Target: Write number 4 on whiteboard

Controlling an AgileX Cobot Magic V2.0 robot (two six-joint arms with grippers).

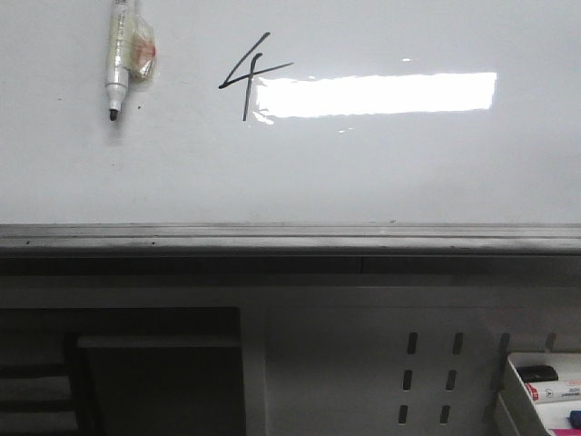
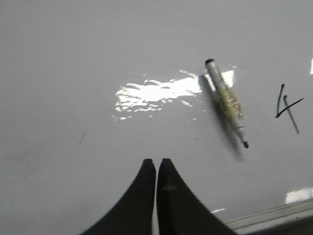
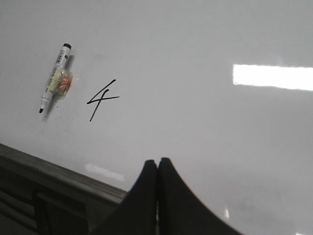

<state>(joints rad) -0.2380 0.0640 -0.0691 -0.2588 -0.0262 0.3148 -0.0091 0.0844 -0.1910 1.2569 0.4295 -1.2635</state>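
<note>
Number 4 (image 1: 247, 76) stood already drawn on the whiteboard (image 1: 363, 173), a thin black open-topped figure of slanted strokes in the upper left-centre of the front view, its cross-stroke running up to the left end of the bright rectangular glare; by the look of it the writing itself was done. To its left, well apart from the strokes, the marker (image 1: 119, 60) lay against the board with its uncapped black tip pointing down and a pale, pinkish wad of something fixed at its barrel, perhaps what kept it stuck there. Its label bore print, but too small and blurred to read, and no brand could be made out. Neither arm touched it: the left gripper (image 2: 156, 164) and the right gripper (image 3: 157, 162) each showed fingers pressed together with nothing between them, hanging off the board, presumably released and clear. Below ran the grey metal ledge (image 1: 290, 238), and lower right a tray (image 1: 517, 386) held spare markers.
</note>
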